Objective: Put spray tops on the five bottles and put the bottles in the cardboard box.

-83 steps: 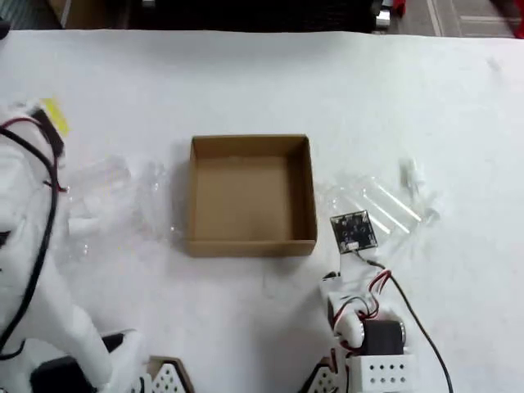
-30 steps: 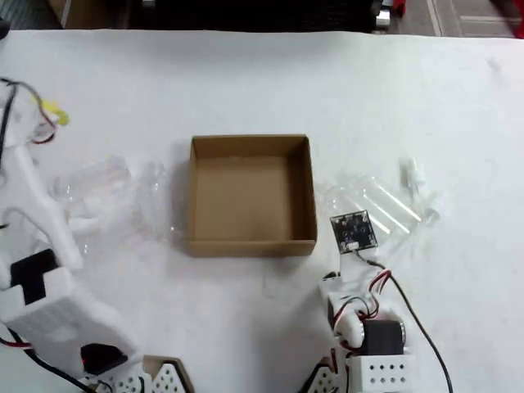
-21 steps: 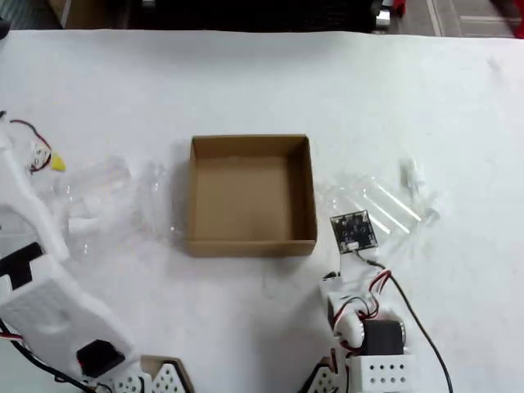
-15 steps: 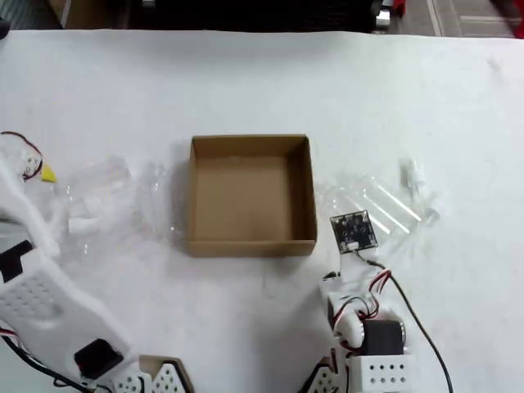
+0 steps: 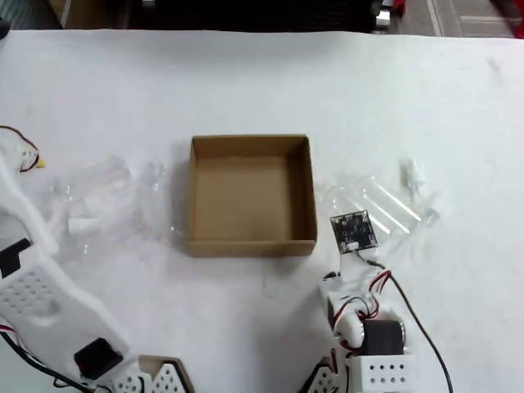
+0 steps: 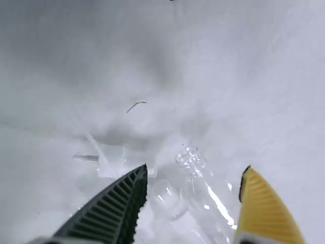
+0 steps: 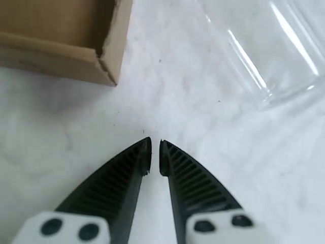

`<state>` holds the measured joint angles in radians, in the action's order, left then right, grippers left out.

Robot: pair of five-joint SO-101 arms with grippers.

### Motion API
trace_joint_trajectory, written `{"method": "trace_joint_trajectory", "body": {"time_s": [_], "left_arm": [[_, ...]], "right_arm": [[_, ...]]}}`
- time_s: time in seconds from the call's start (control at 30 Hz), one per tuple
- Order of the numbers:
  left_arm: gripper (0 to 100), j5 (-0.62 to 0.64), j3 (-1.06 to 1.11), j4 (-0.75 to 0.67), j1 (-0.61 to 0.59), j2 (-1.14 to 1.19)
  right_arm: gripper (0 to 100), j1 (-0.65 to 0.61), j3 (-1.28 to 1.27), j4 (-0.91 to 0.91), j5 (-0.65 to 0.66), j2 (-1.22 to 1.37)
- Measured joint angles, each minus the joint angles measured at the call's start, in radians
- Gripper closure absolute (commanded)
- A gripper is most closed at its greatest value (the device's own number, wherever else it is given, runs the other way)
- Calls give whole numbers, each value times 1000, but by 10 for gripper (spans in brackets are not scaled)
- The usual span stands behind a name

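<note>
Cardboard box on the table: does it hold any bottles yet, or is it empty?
Empty. The brown cardboard box shows only its bare floor in the high view; the clear plastic bottles lie outside it.

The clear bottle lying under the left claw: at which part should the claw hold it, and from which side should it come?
Probably the round body of the bottle, just behind the threaded neck, from above, with the fingers across its width. It lies on its side on the table, and the open left claw hangs over it.
</note>
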<state>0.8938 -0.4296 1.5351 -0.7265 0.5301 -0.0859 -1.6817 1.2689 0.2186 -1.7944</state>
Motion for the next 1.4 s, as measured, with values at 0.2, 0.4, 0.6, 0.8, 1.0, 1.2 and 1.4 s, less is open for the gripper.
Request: {"method": "trace_joint_trajectory", "body": {"time_s": [0.2,0.4,0.6,0.8,1.0,1.2,1.4], "left_arm": [[722,0,20,-17,21,8],[722,0,32,-51,31,92],[722,0,-34,-64,31,190],[722,5,-101,-34,32,245],[722,29,-192,114,46,247],[722,35,-275,161,81,279],[722,35,-339,103,84,377]], "right_arm": [[981,0,0,0,0,0],[981,0,0,0,0,0],[981,0,0,0,0,0],[981,0,0,0,0,0],[981,0,0,0,0,0],[981,0,0,0,0,0],[981,0,0,0,0,0]]}}
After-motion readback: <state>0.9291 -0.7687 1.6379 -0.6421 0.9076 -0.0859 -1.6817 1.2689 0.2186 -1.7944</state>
